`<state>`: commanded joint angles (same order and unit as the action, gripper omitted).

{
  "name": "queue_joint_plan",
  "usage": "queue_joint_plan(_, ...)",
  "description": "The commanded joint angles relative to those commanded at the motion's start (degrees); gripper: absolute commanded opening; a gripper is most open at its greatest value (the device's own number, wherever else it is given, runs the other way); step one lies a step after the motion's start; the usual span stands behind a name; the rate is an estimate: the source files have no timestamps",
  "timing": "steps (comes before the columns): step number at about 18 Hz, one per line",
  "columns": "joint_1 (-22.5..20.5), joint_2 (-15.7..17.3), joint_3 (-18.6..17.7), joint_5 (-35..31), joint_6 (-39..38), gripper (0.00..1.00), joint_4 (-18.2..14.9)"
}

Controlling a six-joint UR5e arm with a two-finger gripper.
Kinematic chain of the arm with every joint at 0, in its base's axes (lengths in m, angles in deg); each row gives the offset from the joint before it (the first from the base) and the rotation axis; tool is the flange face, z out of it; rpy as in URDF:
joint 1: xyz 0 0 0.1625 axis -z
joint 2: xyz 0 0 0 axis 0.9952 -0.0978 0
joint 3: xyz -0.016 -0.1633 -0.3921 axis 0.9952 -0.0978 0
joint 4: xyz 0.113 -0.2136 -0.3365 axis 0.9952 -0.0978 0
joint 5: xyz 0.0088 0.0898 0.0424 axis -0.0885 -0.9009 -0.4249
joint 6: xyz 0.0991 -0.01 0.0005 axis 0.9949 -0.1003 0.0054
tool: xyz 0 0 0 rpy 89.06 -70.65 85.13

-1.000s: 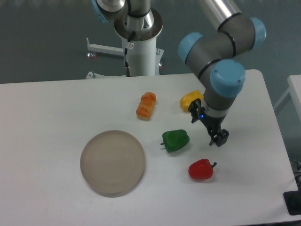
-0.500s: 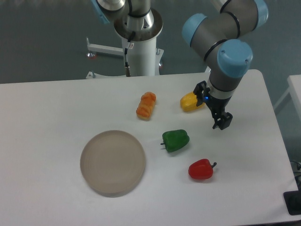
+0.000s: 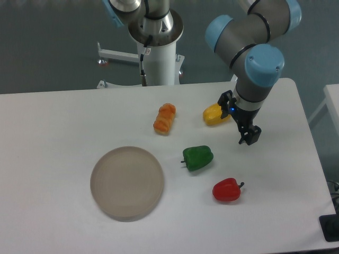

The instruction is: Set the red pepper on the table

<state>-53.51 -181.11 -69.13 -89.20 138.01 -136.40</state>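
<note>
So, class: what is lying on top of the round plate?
Nothing: the plate shows a bare top. What lies beneath it is covered. The red pepper rests on the table.

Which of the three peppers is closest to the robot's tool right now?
The yellow pepper. It lies just to the left of the tool in the picture, partly behind the wrist. The green pepper and the red pepper sit farther off, nearer the front of the table.

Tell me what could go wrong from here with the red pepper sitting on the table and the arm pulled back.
The red pepper lies on its side on the table, apart from the gripper; being rounded, it might roll if bumped. The gripper hangs well above the yellow pepper, so only a low sideways swing could knock it. The green pepper sits between the two, so a low pass could clip it too.
</note>
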Motion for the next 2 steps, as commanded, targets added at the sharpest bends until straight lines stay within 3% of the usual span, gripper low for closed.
queue_joint_plan(2, 0.0, 0.0, 0.0, 0.1, 0.0, 1.0, 0.0)
